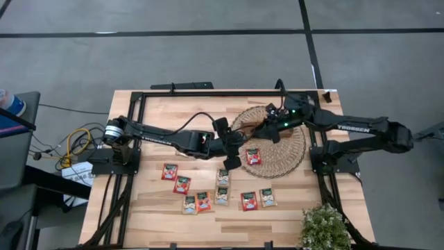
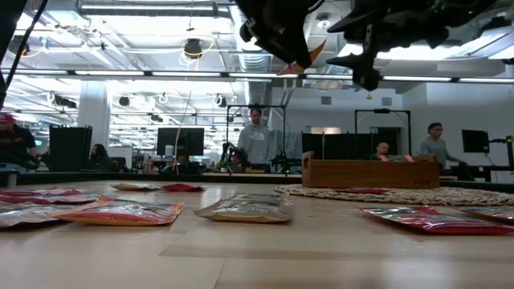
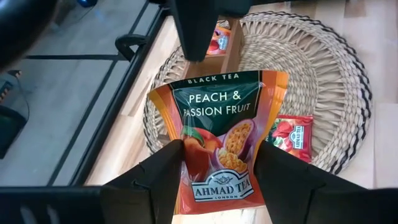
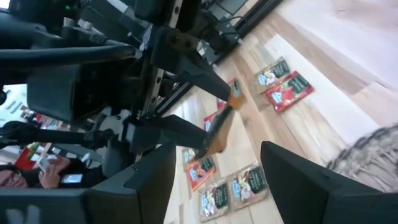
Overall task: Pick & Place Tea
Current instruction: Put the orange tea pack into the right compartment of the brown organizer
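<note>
My left gripper (image 3: 221, 148) is shut on an orange tea sachet (image 3: 217, 130) printed "Peach & Passion Fruit", held in the air over the left rim of the round wicker mat (image 1: 288, 149). In the high view that gripper (image 1: 232, 149) is mid-table. My right gripper (image 4: 217, 152) is open and holds nothing. It hangs over the mat's far left part (image 1: 263, 130) and faces the left gripper and the sachet (image 4: 222, 121). One red sachet (image 1: 253, 157) lies flat on the mat. Several more sachets (image 1: 222, 196) lie flat on the table nearer the front. My left gripper holds the sachet's lower half by its two side edges (image 3: 181, 163), one finger on each side. The fingers (image 3: 155, 186) come from the table's left, slanting down toward the mat. The sachet stands out beyond the fingertips, printed face to the wrist camera, lifted clear of mat and table.
A wooden tray (image 2: 369, 172) stands on the mat's far side, mostly under my right arm in the high view. A potted plant (image 1: 324, 228) sits at the front right corner. Black frame rails (image 1: 132, 139) run along the table's sides. People stand in the room beyond the table.
</note>
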`<action>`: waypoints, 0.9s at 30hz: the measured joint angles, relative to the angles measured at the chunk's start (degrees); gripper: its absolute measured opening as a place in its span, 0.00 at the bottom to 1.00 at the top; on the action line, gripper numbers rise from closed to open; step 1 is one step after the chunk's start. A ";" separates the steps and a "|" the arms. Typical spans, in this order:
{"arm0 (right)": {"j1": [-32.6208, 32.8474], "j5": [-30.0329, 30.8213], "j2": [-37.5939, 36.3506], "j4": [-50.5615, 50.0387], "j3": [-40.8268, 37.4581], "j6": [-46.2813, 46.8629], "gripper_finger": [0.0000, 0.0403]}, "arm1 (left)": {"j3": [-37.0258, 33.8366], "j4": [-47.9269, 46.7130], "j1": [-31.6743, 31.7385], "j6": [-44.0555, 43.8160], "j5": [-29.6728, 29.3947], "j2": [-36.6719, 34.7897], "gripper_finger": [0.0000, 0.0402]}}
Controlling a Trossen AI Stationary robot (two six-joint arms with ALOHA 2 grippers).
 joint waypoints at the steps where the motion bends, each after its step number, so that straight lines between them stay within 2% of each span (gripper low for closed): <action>1: 0.24 -0.03 0.67 0.92 0.11 0.37 0.56 | 0.00 -0.06 0.02 0.36 0.00 0.00 0.46; 11: 1.70 0.59 7.86 0.56 6.07 -0.84 0.56 | 0.00 -0.14 0.72 1.19 0.18 0.00 0.46; 19: 1.51 0.62 9.20 -0.61 6.45 -1.05 0.55 | 0.00 -2.12 0.74 0.72 -2.08 0.00 0.46; 23: 1.51 1.07 9.09 -1.21 6.45 -1.49 0.50 | 0.00 -2.25 0.74 0.49 -2.60 0.00 0.46; 27: 1.51 1.43 9.09 -1.22 6.45 -1.90 0.41 | 0.00 -1.76 0.76 0.48 -2.61 0.00 0.46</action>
